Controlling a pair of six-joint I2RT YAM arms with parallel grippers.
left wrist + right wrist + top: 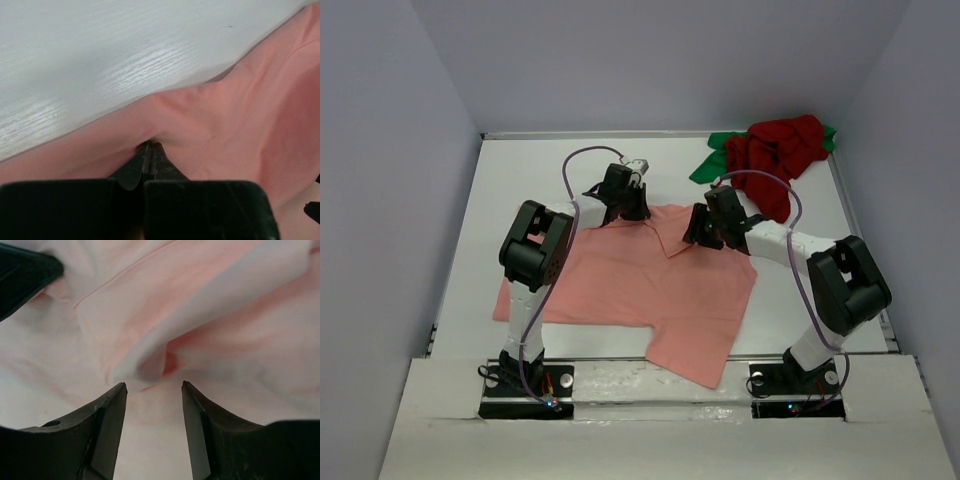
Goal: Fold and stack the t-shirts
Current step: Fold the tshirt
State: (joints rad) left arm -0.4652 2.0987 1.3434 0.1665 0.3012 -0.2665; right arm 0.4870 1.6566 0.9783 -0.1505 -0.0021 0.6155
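Note:
A salmon-pink t-shirt [640,290] lies spread across the middle of the white table, its top edge folded over near the collar. My left gripper [625,207] is at the shirt's far edge, and in the left wrist view its fingertips [149,147] are shut on a pinch of pink cloth [225,125]. My right gripper [698,232] hovers low over the shirt's upper right part. It stands open [154,386] above a raised fold of the pink cloth [150,360], gripping nothing. A dark red t-shirt [777,150] lies crumpled at the back right on top of a green one [710,162].
Pale walls close in the table [520,180] on the left, back and right. A raised white ledge [660,420] runs along the near edge by the arm bases. Purple cables loop off both arms.

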